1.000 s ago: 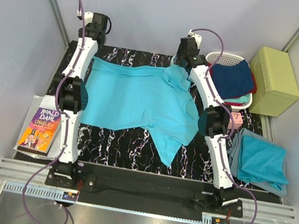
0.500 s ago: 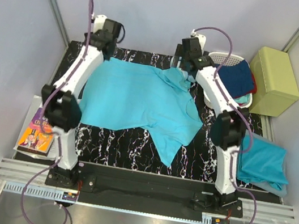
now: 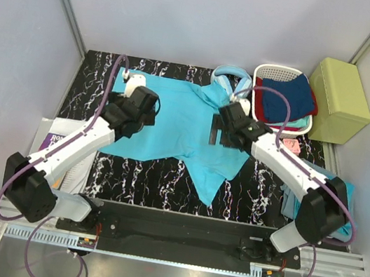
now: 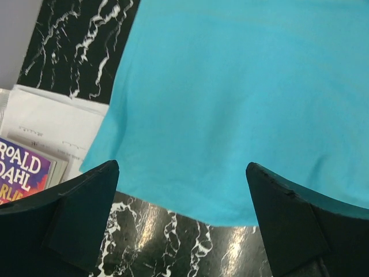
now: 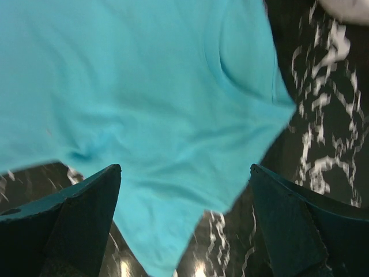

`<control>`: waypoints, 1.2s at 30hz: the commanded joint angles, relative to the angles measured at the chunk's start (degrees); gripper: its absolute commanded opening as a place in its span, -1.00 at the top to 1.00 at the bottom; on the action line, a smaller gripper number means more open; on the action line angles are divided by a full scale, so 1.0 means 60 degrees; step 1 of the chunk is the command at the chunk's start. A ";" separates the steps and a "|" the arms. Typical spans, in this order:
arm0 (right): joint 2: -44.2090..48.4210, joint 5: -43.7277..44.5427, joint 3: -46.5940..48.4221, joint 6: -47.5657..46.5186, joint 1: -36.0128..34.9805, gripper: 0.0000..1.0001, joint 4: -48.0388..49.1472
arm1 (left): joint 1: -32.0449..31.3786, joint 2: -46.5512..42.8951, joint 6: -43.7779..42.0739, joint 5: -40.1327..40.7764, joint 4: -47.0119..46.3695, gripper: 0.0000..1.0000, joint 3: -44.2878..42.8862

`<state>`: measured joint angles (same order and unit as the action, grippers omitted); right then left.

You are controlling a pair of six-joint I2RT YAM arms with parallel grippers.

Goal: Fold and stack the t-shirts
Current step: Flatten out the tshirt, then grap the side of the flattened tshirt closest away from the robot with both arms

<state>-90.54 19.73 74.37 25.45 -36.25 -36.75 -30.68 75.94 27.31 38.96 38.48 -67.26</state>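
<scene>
Above a turquoise t-shirt (image 3: 181, 120) lying spread and creased across the black marbled table (image 3: 143, 174), we see the left gripper (image 4: 181, 168) and right gripper (image 5: 184, 170) hovering, the jaws of both wide apart and gripping nothing. A second t-shirt (image 3: 343, 190) lies at the table's right edge, partly hidden behind the right arm (image 3: 287, 163).

The t-shirt (image 3: 174, 119) is plain turquoise — the table (image 3: 143, 174) is black with white squiggles, the box (image 3: 338, 100) yellow-green, the basket (image 3: 275, 72) white.
</scene>
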 commanded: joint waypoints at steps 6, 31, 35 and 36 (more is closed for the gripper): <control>0.1702 -0.0385 -0.2228 0.1587 -0.1442 -0.98 -0.0437 | -0.0659 -0.0865 0.0721 -0.0223 0.0237 -0.98 0.1263; 0.0443 0.0243 -0.3753 0.3317 -0.4330 -0.09 0.0075 | -0.0908 -0.0059 0.0927 -0.0736 0.0647 -0.98 0.1601; 0.0019 0.0082 -0.3357 0.3214 -0.4359 -0.10 0.0237 | -0.0922 -0.0191 0.0956 -0.0766 0.0662 -0.98 0.1689; -0.0026 0.0081 -0.3255 0.3199 -0.4359 -0.10 0.0251 | -0.0937 -0.0235 0.0942 -0.0766 0.0662 -0.98 0.1704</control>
<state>-89.43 18.81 50.96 44.21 -61.84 -38.06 -35.90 75.50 32.03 35.03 43.48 -57.54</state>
